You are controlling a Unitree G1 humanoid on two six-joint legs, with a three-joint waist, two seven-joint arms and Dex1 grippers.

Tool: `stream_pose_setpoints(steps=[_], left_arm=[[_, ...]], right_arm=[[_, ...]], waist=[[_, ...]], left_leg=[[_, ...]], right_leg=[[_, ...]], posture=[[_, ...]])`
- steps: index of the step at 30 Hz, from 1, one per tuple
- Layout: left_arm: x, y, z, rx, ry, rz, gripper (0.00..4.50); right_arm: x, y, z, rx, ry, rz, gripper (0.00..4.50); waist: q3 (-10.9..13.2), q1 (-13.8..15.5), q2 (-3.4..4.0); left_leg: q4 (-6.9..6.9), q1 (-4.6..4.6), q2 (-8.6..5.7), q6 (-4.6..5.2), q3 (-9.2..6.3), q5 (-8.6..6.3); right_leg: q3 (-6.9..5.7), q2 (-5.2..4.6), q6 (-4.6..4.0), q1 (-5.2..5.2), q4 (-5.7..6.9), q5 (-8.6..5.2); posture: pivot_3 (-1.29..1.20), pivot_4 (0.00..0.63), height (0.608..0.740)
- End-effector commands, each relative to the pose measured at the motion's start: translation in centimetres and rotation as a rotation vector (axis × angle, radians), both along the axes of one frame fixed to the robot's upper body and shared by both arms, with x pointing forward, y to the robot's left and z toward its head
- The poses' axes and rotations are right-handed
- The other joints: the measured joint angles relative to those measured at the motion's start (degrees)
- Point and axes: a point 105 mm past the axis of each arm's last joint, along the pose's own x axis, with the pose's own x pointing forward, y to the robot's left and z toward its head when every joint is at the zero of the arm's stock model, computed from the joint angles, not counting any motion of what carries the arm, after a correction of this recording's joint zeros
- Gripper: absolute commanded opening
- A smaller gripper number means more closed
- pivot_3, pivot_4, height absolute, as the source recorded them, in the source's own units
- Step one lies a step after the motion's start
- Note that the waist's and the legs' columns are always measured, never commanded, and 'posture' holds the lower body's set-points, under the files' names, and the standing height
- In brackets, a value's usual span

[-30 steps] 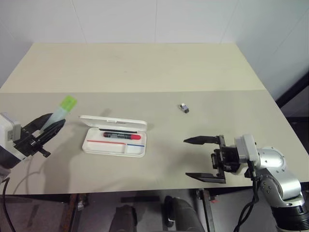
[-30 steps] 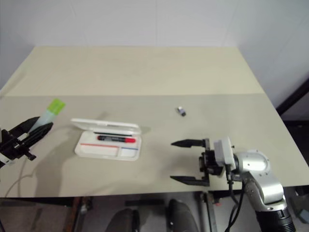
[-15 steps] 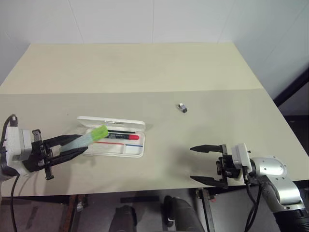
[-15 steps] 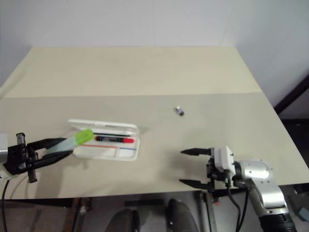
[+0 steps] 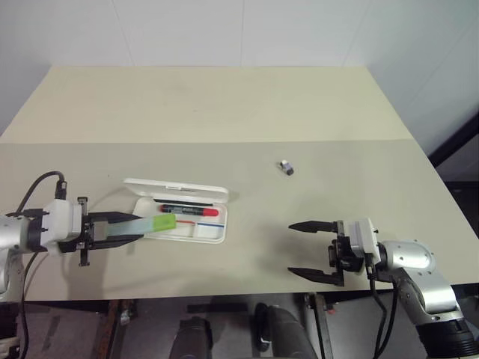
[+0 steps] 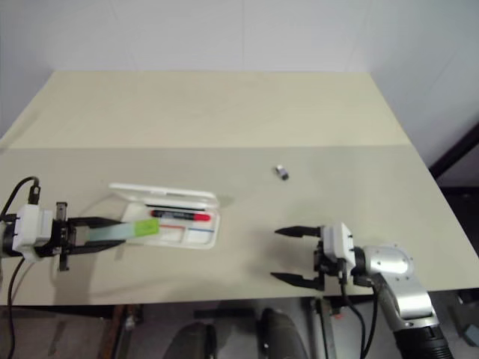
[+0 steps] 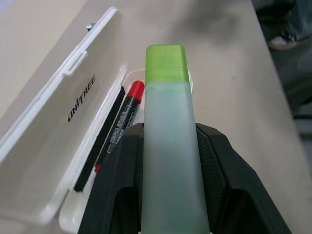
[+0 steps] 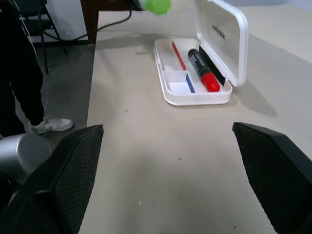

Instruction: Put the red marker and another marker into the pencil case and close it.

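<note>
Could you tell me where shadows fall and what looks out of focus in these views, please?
Left eye view: soft shadows lie beside the open pencil case and under the right gripper. Left wrist view: the green highlighter and fingers are blurred close up. Right wrist view: the fingers are soft, and the red marker is sharp.

Red marker [image 5: 188, 210] in pencil case [image 5: 178, 222]; another marker [image 5: 144, 224] apparently over case's left end.

Resting on the beige table [image 5: 224, 105]: the open white pencil case [image 5: 179, 217] near the left, a tiny dark-grey object [image 5: 284, 167] well apart, further right.
</note>
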Motion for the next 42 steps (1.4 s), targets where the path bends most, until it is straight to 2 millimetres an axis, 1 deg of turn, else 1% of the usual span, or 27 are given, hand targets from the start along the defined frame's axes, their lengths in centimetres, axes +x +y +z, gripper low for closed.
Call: stream_pose_setpoints(steps=[1, 6, 9, 13, 17, 22, 26, 30, 35, 42], left_arm=[[0.4, -0.6, -0.1, 0.024, -0.018, -0.038, 1.11], [0.9, -1.3, -0.5, 0.047, -0.005, -0.084, 1.11], [1.2, -1.4, -0.8, 0.06, 0.005, -0.094, 1.11], [1.5, -1.5, -1.1, 0.074, 0.015, -0.099, 1.11], [1.8, -1.3, -1.3, 0.097, 0.014, -0.098, 1.11], [2.4, -1.3, -1.3, 0.118, 0.002, -0.079, 1.11], [2.4, -0.3, -1.1, 0.152, 0.011, -0.046, 1.11], [2.2, 0.1, -0.8, 0.163, 0.009, -0.035, 1.11], [2.1, 0.5, -1.4, 0.174, 0.029, -0.027, 1.11], [2.4, 0.5, -1.9, 0.179, 0.037, -0.023, 1.11]], right_arm=[[-0.2, 0.2, 0.6, 0.015, -0.033, -0.006, 4.5], [0.7, 0.1, 1.4, 0.093, -0.008, -0.097, 4.5], [0.3, 0.1, 1.2, 0.086, -0.009, -0.083, 4.5], [0.4, 0.4, 1.7, 0.147, -0.009, -0.097, 4.5], [0.4, 0.8, 2.1, 0.185, -0.013, -0.101, 4.5], [0.4, 1.0, 2.0, 0.18, -0.02, -0.104, 4.5], [0.4, 1.0, 2.1, 0.182, -0.025, -0.113, 4.5], [0.7, 1.1, 3.2, 0.217, -0.047, -0.122, 4.5], [0.8, 2.2, 4.9, 0.235, -0.1, -0.06, 4.5], [0.8, 2.7, 6.2, 0.25, -0.107, -0.014, 4.5]], waist=[[0.0, -0.09, 0.0], [0.0, -0.38, 0.0], [0.0, -0.41, 0.0], [0.0, -0.37, 0.0], [0.0, -0.38, 0.0], [0.0, -0.37, 0.0], [0.0, -0.41, 0.0], [0.0, -0.43, 0.0], [0.0, -0.45, 0.0], [0.0, -0.31, 0.0]], left_leg=[[0.0, 0.0, 0.0, 0.0, 0.02, 0.0], [0.04, 0.03, 0.02, 0.0, 0.02, 0.0], [0.06, 0.07, 0.02, 0.0, 0.03, 0.02], [0.06, 0.06, 0.03, 0.0, 0.02, 0.02], [0.07, 0.06, 0.03, 0.0, 0.03, 0.02], [0.09, 0.06, 0.03, 0.0, 0.03, 0.02], [0.09, 0.06, 0.03, 0.0, 0.03, 0.02], [0.09, 0.07, 0.04, 0.0, 0.04, 0.02], [0.13, 0.08, 0.05, 0.0, 0.04, 0.02], [0.1, 0.08, 0.06, 0.0, 0.04, 0.02]], right_leg=[[0.01, 0.0, 0.01, 0.0, 0.01, 0.0], [0.02, 0.05, 0.01, 0.0, 0.11, -0.01], [0.05, 0.05, 0.01, 0.0, 0.19, -0.01], [0.05, 0.09, 0.01, 0.0, 0.2, -0.02], [0.06, 0.1, 0.01, 0.0, 0.21, -0.02], [0.06, 0.1, 0.01, 0.0, 0.23, -0.02], [0.06, 0.11, 0.01, 0.0, 0.24, -0.02], [0.06, 0.12, 0.01, 0.0, 0.25, -0.02], [0.07, 0.12, 0.01, 0.0, 0.3, -0.02], [0.07, 0.14, -0.02, 0.0, 0.29, -0.05]], posture=[[0.0, 0.15, 0.74], [0.0, 0.15, 0.74], [0.0, 0.15, 0.74], [0.0, 0.15, 0.74], [0.0, 0.15, 0.74], [0.0, 0.15, 0.74], [0.0, 0.15, 0.74], [0.0, 0.15, 0.74], [0.0, 0.15, 0.74], [0.0, 0.15, 0.74]])
